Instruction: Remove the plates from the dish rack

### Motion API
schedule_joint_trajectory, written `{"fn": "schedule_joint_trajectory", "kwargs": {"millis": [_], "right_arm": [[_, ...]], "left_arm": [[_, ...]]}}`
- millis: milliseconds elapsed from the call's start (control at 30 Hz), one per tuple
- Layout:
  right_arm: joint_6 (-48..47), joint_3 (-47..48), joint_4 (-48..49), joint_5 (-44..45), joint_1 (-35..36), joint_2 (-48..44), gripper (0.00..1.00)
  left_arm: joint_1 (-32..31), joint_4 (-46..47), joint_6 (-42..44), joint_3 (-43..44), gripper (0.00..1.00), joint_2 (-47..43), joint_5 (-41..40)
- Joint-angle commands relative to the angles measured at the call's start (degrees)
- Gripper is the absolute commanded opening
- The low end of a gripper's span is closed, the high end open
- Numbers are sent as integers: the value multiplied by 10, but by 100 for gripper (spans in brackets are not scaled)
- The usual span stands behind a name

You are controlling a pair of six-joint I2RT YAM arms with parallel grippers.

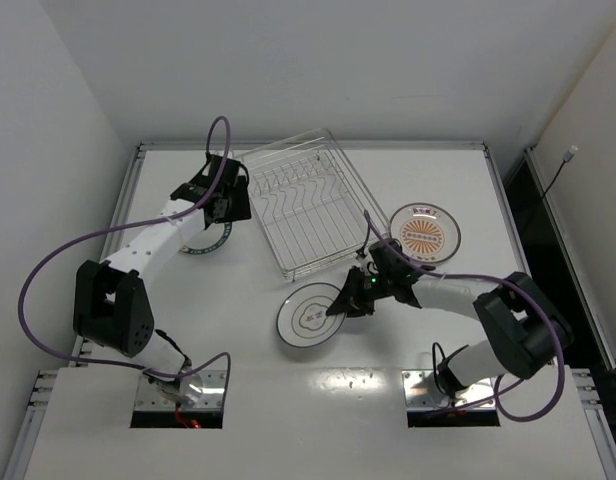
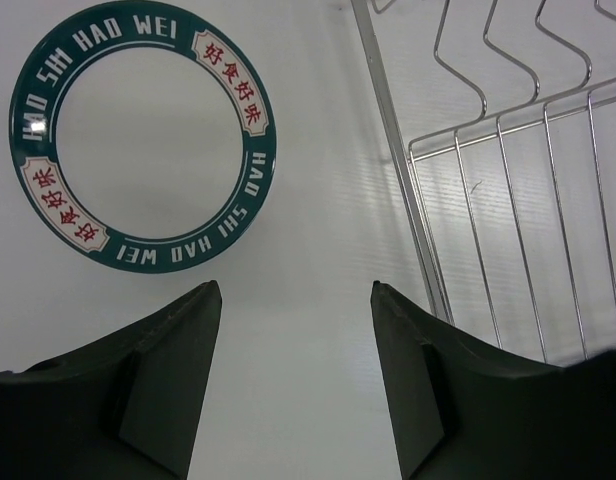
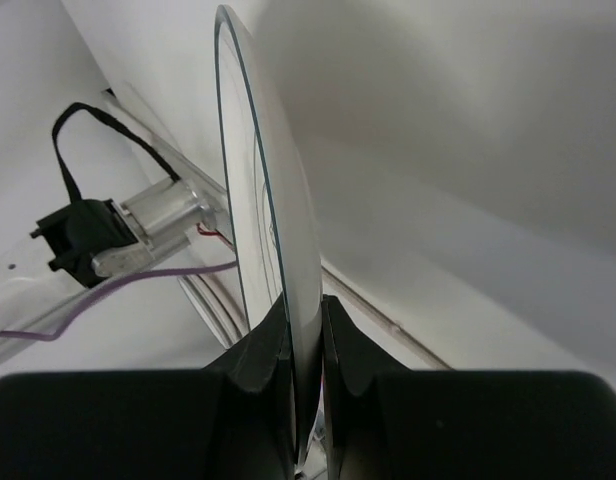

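White tabletop (image 1: pixel 318 400) between white walls (image 1: pixel 288 60). From above, the chrome wire dish rack (image 1: pixel 303 210) sits far centre. The orange sunburst plate (image 1: pixel 425 232) lies flat to its right, the teal-rimmed plate (image 2: pixel 143 135) to its left, and the grey-ringed plate (image 1: pixel 310 317) just near of it. Only the left wrist view shows the teal rim's writing: "HAO SHI HAO WEI" in white, with red Chinese characters on white panels. The left hand (image 2: pixel 293 300) hangs open there, holding nothing. The right wrist view and the view from above both show the right hand (image 3: pixel 306 305) clamped on the grey-ringed plate's edge.
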Motion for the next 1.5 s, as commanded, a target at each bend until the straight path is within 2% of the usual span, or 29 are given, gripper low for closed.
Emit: {"fn": "schedule_joint_trajectory", "kwargs": {"millis": [0, 100, 233, 267, 333, 500, 600, 800, 900, 1100, 1267, 1400, 1433, 1467], "right_arm": [[-5, -50, 1, 1, -5, -59, 0], [-16, -31, -54, 27, -10, -90, 0], [-59, 25, -202, 143, -10, -126, 3], [-71, 50, -224, 159, -10, -126, 11], [-106, 79, -271, 194, -10, -126, 17], [-119, 89, -286, 215, -10, -118, 42], [-113, 84, -286, 220, -10, -118, 49], [-108, 84, -305, 247, -10, -137, 51], [-103, 84, -324, 282, -10, -158, 56], [-97, 90, -343, 292, -10, -177, 58], [-97, 85, -346, 308, -10, -252, 59], [-103, 87, -357, 320, -10, -307, 60], [-108, 87, -363, 328, -10, -313, 60], [-117, 97, -375, 337, -10, -318, 60]], "left_arm": [[6, -1, 1, 21, 58, -26, 3], [6, -1, -12, 21, 59, -21, 8], [6, -7, -26, 38, 64, -10, 35], [6, -7, -32, 38, 64, -9, 41], [6, -7, -38, 43, 66, -9, 52], [6, -12, -43, 48, 68, 2, 67], [6, -18, -43, 53, 68, 7, 80], [6, -23, -49, 59, 70, 24, 97], [6, -32, -42, 78, 72, 53, 123], [6, -45, -42, 106, 72, 121, 153], [6, -34, -42, 123, 72, 161, 167], [6, -34, -36, 139, 58, 199, 185], [6, -34, -22, 140, 51, 213, 185], [6, -34, -22, 156, 34, 220, 190]]}}
